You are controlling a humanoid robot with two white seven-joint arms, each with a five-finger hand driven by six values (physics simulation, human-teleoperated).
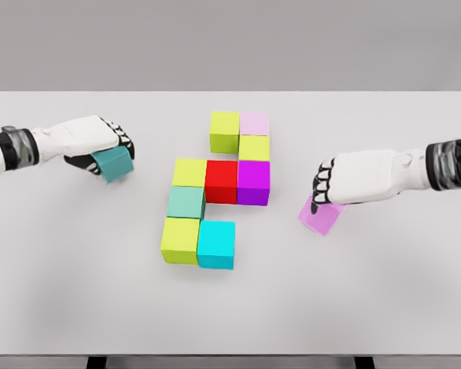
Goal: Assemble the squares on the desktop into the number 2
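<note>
Head view. Eleven cubes are on the white counter [61, 292].

Nine form the central cluster:
- Top row: one lime cube [224, 131] touching one pale pink cube [254, 124].
- Below the pale pink cube: a second lime cube [254, 147].
- Middle row: a third lime cube [190, 173], one red cube [221, 182], one purple cube [253, 183], side by side.
- Lower left: one mint cube [186, 203], under it a fourth lime cube [180, 241], with one cyan cube [217, 244] beside that.

Two cubes are well apart from the cluster. The left hand [100, 142] is clamped on one teal cube [113, 164]. The right hand [346, 181] is clamped on one tilted pink cube [321, 218].
</note>
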